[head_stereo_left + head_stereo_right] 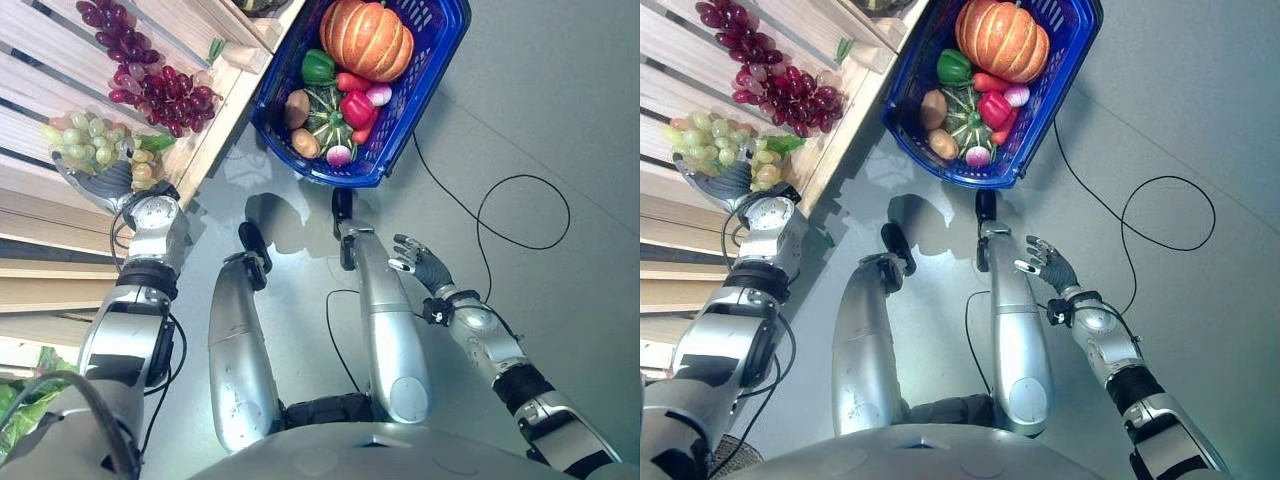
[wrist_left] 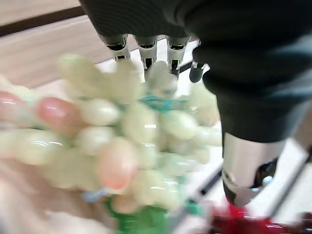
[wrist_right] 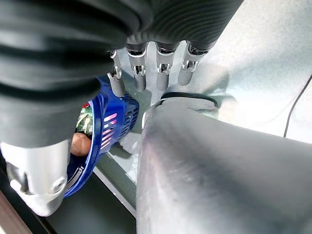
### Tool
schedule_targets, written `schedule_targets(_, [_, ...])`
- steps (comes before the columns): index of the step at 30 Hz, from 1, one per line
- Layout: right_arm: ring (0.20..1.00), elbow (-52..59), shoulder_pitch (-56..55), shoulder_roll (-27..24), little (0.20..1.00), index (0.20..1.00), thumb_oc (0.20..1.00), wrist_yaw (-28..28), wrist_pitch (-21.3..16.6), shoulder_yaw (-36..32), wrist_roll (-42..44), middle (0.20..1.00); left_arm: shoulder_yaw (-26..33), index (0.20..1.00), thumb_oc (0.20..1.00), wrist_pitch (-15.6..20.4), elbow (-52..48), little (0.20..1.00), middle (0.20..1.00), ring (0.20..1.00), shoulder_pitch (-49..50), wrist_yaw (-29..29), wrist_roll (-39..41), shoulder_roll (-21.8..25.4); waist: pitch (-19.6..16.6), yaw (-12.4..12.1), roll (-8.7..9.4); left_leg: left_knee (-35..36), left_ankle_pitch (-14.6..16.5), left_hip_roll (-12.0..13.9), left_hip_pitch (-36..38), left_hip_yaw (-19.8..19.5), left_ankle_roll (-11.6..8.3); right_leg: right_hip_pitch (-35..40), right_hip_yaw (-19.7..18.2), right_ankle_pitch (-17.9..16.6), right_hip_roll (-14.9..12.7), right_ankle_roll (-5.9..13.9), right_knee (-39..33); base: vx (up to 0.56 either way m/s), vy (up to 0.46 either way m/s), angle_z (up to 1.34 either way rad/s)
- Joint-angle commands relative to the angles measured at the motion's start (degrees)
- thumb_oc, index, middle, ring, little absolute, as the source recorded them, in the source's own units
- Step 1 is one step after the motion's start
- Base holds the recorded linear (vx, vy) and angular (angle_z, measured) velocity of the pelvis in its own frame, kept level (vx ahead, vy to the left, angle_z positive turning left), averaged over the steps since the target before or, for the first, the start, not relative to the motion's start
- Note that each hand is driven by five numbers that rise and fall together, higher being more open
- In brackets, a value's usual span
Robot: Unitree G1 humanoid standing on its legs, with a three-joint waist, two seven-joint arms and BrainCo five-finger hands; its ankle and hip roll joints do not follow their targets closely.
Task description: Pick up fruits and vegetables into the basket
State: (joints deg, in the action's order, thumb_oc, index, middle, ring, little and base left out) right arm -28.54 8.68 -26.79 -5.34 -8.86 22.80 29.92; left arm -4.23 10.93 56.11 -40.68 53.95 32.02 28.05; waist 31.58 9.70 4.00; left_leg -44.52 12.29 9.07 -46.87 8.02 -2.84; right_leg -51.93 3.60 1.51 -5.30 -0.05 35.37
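A bunch of green grapes (image 1: 88,140) with a few pinkish ones lies on the slatted wooden shelf (image 1: 40,70) at the left. My left hand (image 1: 100,187) reaches under its near side. In the left wrist view the grapes (image 2: 126,141) sit between the straight fingers (image 2: 146,51) and the thumb (image 2: 248,165), which is apart from them. The blue basket (image 1: 400,130) stands on the floor ahead, holding a pumpkin (image 1: 365,38), peppers, a striped squash and other vegetables. My right hand (image 1: 420,262) hangs open and empty low at the right.
A bunch of red grapes (image 1: 160,92) lies on the shelf past the green one. The shelf's front corner (image 1: 215,140) comes close to the basket's left wall. Green leaves (image 1: 20,400) show at the lower left. Grey floor (image 1: 560,100) spreads to the right.
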Motion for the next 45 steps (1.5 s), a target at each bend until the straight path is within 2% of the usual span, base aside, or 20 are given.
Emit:
schedule_targets(1, [1.0, 2.1, -2.74, -2.05, 1.0, 1.0, 1.0, -0.95, -1.47, 1.54, 2.19, 1.0, 1.54, 1.0, 1.0, -2.39, 5.41, 1.0, 1.0, 1.0, 1.06, -2.33, 6.26, 3.1, -1.79, -0.11, 0.53, 4.36, -1.5, -2.05, -2.7, -0.8, 1.55, -0.05, 1.33, 8.64, 1.19, 1.61, 5.07, 0.03, 0.021, -0.03])
schedule_targets(4, [1.0, 1.85, -2.22, -1.97, 1.0, 1.0, 1.0, -1.53, -0.82, 1.16, 3.18, 1.0, 1.59, 1.0, 1.0, -5.46, 8.92, 1.0, 1.0, 1.0, 0.21, -4.33, 8.81, 3.95, -1.79, 0.23, 0.68, 3.67, -1.38, -1.83, -3.57, -0.8, 1.57, -0.88, 1.09, 8.56, 1.29, 1.47, 5.55, 0.03, 0.026, -0.04])
schedule_targets(8, [1.0, 1.95, -2.05, -2.37, 1.0, 1.0, 1.0, -2.16, -0.13, 0.51, 4.64, 1.0, 0.73, 1.0, 1.0, -9.08, 11.59, 1.0, 1.0, 1.0, -0.37, -3.72, 6.99, 5.49, -1.79, 0.49, 0.62, 2.68, -1.08, -1.68, -4.86, -0.98, 1.76, -2.23, 0.83, 8.49, 1.32, 1.27, 6.41, 0.03, 0.032, -0.04])
schedule_targets(10, [1.0, 1.96, -1.95, -2.43, 1.0, 1.0, 1.0, -2.79, 0.52, -0.07, 6.14, 1.0, -0.15, 1.0, 1.0, -12.14, 12.99, 1.0, 1.0, 1.0, -0.67, -2.42, 6.49, 6.59, -1.79, 0.57, 0.54, 2.31, -0.94, -1.66, -5.72, -1.15, 1.85, -3.09, 0.66, 8.4, 1.36, 1.11, 6.71, 0.02, 0.025, -0.13])
schedule_targets(14, [1.0, 1.56, -1.77, -2.42, 1.0, 1.0, 1.0, -3.12, 0.6, -0.48, 6.53, 1.0, -0.47, 1.0, 1.0, -12.88, 14.23, 1.0, 1.0, 1.0, -0.63, -1.88, 7.86, 7.42, -1.79, 0.61, 0.39, 1.86, -0.75, -1.65, -6.61, -1.38, 1.96, -3.99, 0.47, 8.37, 1.44, 0.92, 7.08, 0.02, 0.021, -0.07])
schedule_targets(20, [1.0, 0.37, -1.56, -2.75, 1.0, 1.0, 1.0, -3.23, -0.32, -0.74, 6.46, 1.0, 0.8, 1.0, 1.0, -10.84, 14.21, 1.0, 1.0, 1.0, -0.99, -1.69, 11.13, 8.84, -1.79, 0.56, 0.16, 1.25, -0.38, -2.02, -8.02, -2.12, 2.13, -5.53, 0.11, 8.62, 1.69, 0.51, 7.96, 0.0, 0.003, -0.01])
schedule_targets(25, [1.0, 0.2, -0.89, -2.88, 1.0, 1.0, 1.0, -2.8, -0.19, -0.71, 7.5, 1.0, 0.75, 1.0, 1.0, -11.28, 14.01, 1.0, 1.0, 1.0, -2.49, -2.14, 10.06, 9.78, -1.79, 0.63, 0.07, 1.03, -0.21, -2.23, -8.37, -2.3, 2.22, -5.86, 0.18, 8.81, 1.79, 0.32, 8.27, 0.0, 0.0, 0.0])
schedule_targets(28, [1.0, 0.32, -0.4, -3.13, 1.0, 1.0, 1.0, -2.92, 0.47, -0.82, 9.4, 1.0, -1.13, 1.0, 1.0, -14.45, 13.92, 1.0, 1.0, 1.0, -4.38, -0.64, 3.98, 11.14, -1.79, 0.73, 0.2, 0.85, -0.25, -2.15, -8.89, -2.44, 2.16, -6.3, 0.27, 8.82, 1.84, 0.12, 8.51, 0.0, 0.0, 0.0])
schedule_targets(29, [1.0, 0.33, -0.4, -3.12, 1.0, 1.0, 1.0, -2.93, 0.47, -0.84, 9.42, 1.0, -1.16, 1.0, 1.0, -14.48, 13.92, 1.0, 1.0, 1.0, -4.43, -0.63, 3.96, 11.14, -1.79, 0.7, 0.21, 0.86, -0.26, -2.15, -8.91, -2.44, 2.16, -6.32, 0.27, 8.82, 1.84, 0.12, 8.51, 0.0, 0.0, 0.0])
schedule_targets(32, [1.0, 0.42, -0.36, -3.78, 1.0, 1.0, 1.0, -3.05, 1.01, -1.39, 12.09, 1.0, -5.57, 1.0, 1.0, -20.98, 14.0, 1.0, 1.0, 1.0, -6.34, 2.03, -5.01, 13.16, -1.79, 1.02, 0.28, 1.08, -0.27, -2.05, -9.12, -2.27, 2.13, -6.61, 0.29, 8.65, 1.94, -0.01, 8.3, 0.0, 0.009, -0.04])
schedule_targets(35, [1.0, 0.18, -0.59, -3.85, 1.0, 1.0, 1.0, -3.03, 0.65, -1.56, 12.45, 1.0, -7.45, 1.0, 1.0, -22.53, 13.65, 1.0, 1.0, 1.0, -7.1, 2.47, -7.06, 13.5, -1.79, 1.14, 0.26, 1.41, -0.32, -2.1, -9.13, -2.17, 2.15, -6.73, 0.16, 8.56, 2.09, -0.03, 8.09, 0.0, 0.019, -0.04])
schedule_targets(36, [1.0, 0.27, -0.88, -4.0, 1.0, 1.0, 1.0, -3.14, 0.32, -1.57, 12.83, 1.0, -8.1, 0.937, 0.937, -23.04, 13.54, 0.937, 0.937, 0.937, -7.45, 1.69, -7.21, 13.74, -1.79, 1.27, 0.23, 1.55, -0.35, -2.06, -9.22, -2.05, 2.14, -6.85, 0.1, 8.55, 2.15, 0.0, 7.99, -0.01, 0.031, -0.04])
schedule_targets(37, [1.0, 0.34, -1.16, -4.1, 1.0, 1.0, 1.0, -3.13, -0.02, -1.71, 12.88, 1.0, -8.37, 0.498, 0.498, -23.05, 13.5, 0.498, 0.498, 0.498, -7.45, 1.21, -6.92, 13.7, -1.79, 1.45, 0.12, 1.69, -0.35, -2.07, -9.17, -1.92, 2.1, -6.81, 0.06, 8.53, 2.23, 0.02, 7.74, -0.02, 0.035, -0.08])
schedule_targets(38, [1.0, 0.38, -1.32, -4.11, 1.0, 1.0, 1.0, -3.12, -0.28, -1.74, 12.86, 1.0, -8.4, 0.2, 0.2, -22.88, 13.57, 0.2, 0.2, 0.2, -7.38, 0.59, -7.11, 13.62, -1.79, 1.54, 0.05, 1.83, -0.37, -2.09, -9.13, -1.84, 2.08, -6.78, 0.03, 8.51, 2.29, 0.02, 7.55, -0.02, 0.029, -0.09])
schedule_targets(43, [1.0, 0.45, -2.56, -3.88, 1.0, 1.0, 1.0, -3.75, -1.78, -2.16, 14.39, 1.0, -9.07, 0.2, 0.2, -23.52, 14.24, 0.2, 0.2, 0.2, -6.74, -1.51, -11.97, 13.72, -1.79, 2.01, -0.29, 2.58, -0.62, -1.92, -8.68, -1.38, 1.85, -6.52, -0.06, 8.41, 2.39, 0.06, 6.79, -0.02, 0.023, -0.05])
schedule_targets(45, [1.0, 0.56, -3.36, -3.8, 1.0, 1.0, 1.0, -4.44, -2.46, -2.88, 14.64, 1.0, -10.44, 0.2, 0.2, -25.76, 13.81, 0.2, 0.2, 0.2, -6.21, -2.2, -16.94, 14.1, -1.79, 2.22, -0.55, 3.12, -0.84, -1.81, -8.32, -1.05, 1.73, -6.3, -0.12, 8.3, 2.32, 0.11, 6.4, -0.02, 0.031, -0.03])
